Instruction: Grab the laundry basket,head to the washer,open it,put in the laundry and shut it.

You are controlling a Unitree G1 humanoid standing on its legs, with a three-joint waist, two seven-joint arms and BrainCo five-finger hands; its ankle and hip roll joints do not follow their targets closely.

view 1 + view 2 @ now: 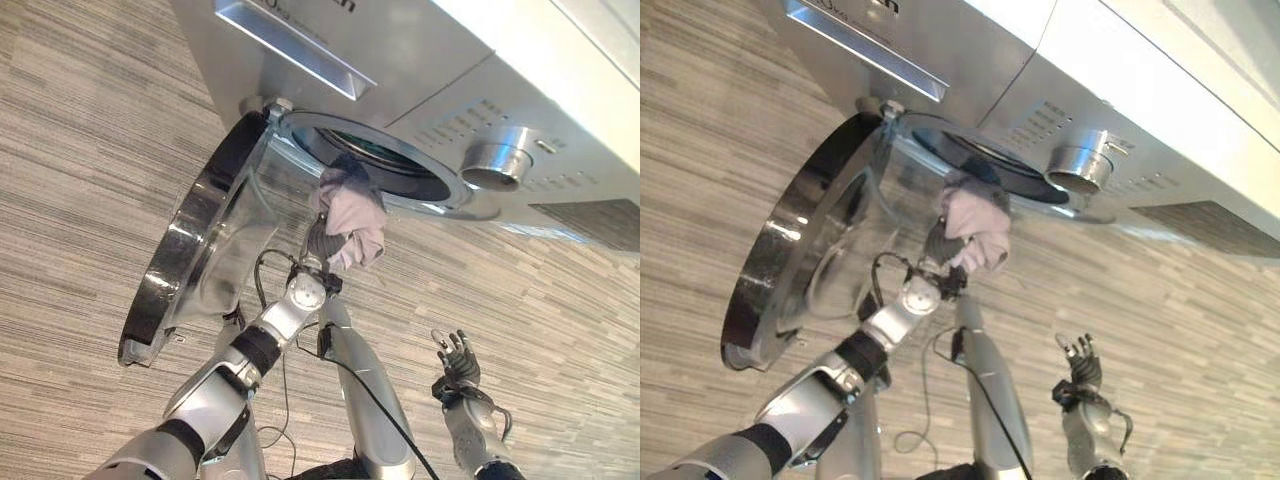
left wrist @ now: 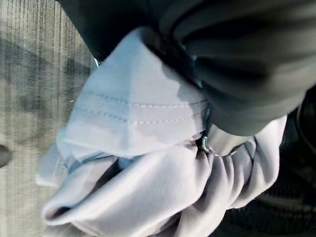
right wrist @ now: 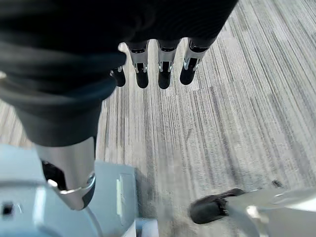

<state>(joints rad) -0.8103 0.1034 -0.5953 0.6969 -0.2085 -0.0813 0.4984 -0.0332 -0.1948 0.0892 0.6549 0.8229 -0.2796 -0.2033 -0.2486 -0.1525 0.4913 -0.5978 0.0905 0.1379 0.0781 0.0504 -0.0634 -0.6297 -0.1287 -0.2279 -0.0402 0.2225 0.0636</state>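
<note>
From the left eye, your left hand [image 1: 322,243] is up at the washer [image 1: 420,60] mouth with a bunched pale shirt [image 1: 352,222] pinched in its fingers. The round door [image 1: 190,250] hangs wide open off to the left, so the opening is yours. The shirt sits right at the rim, half in front of the drum rather than inside it, so I'd push the hand deeper before letting go, otherwise it'll probably flop back out onto the floor [image 1: 80,150]

Right eye shows the same thing, plus your right hand [image 1: 1080,365] idling low down and well apart from the washer, fingers spread and holding nothing. Keep it there, clear of the door

Left wrist view: cloth is wadded tight against the hand, folds and stitched hem bulging out. Release it only once it's past the rim

Right wrist view: straight fingers [image 3: 142,74] over bare floor
</note>
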